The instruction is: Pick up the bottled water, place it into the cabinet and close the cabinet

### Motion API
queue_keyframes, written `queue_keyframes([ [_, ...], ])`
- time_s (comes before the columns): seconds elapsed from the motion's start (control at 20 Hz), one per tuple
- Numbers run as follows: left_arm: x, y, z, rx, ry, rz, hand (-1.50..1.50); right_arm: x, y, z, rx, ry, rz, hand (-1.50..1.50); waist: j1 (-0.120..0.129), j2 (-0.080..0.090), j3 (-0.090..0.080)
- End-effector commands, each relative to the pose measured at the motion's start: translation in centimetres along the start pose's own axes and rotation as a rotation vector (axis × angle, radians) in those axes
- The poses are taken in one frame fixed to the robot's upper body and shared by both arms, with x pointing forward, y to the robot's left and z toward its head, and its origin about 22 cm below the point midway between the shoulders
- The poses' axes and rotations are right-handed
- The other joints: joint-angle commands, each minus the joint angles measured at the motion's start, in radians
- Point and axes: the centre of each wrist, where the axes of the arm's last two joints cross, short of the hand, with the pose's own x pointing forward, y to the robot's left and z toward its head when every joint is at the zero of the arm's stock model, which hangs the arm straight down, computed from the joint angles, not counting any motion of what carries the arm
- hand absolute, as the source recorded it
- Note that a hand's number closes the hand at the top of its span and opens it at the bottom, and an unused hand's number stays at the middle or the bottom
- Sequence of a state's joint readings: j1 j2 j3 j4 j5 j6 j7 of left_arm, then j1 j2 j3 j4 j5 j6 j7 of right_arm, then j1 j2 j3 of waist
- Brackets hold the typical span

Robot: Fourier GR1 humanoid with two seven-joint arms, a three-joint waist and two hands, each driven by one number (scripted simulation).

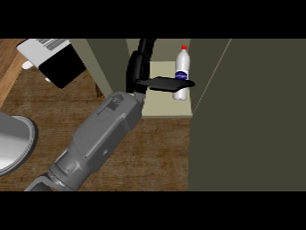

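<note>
Grey forearm [99,139] reaches into the cabinet [172,108], its hand [165,84] open beside the bottle [183,67]. It already stands upright and has been let go.

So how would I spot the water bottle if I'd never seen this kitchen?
Find the tall olive-green cabinet on the right, its door swung open. Inside, on the pale shelf, the bottled water stands against a black hand. It is the only white thing there, with a red cap and a blue label.
</note>
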State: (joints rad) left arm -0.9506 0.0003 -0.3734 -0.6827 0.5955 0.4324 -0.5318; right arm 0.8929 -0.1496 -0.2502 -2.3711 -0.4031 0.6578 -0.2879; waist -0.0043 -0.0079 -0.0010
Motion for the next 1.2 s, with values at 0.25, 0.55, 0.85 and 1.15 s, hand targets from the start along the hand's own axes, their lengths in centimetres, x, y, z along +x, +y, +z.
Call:
queue_keyframes([
  [0.25, 0.6, -0.9, 7.0, -0.051, -0.002, 0.111, -1.50, 3.0, 1.4, -1.8, 0.015, -0.027, 0.026, -1.50, 0.026, -0.002, 0.000],
  [0.55, 2.5, 1.0, 11.1, -0.056, 0.005, 0.143, -1.50, 3.0, 1.2, -2.6, 0.025, -0.024, 0.062, -1.50, 0.024, 0.001, 0.000],
  [0.85, 2.8, 1.7, 16.1, -0.040, 0.033, 0.171, -1.50, 3.7, 2.6, -2.8, 0.219, 0.047, 0.028, 1.50, 0.018, 0.001, -0.002],
  [1.15, 4.3, 4.1, 18.1, -0.008, 0.023, 0.150, -1.50, 2.6, 3.4, -4.2, 0.373, 0.047, 0.007, 1.50, 0.016, 0.004, -0.001],
])
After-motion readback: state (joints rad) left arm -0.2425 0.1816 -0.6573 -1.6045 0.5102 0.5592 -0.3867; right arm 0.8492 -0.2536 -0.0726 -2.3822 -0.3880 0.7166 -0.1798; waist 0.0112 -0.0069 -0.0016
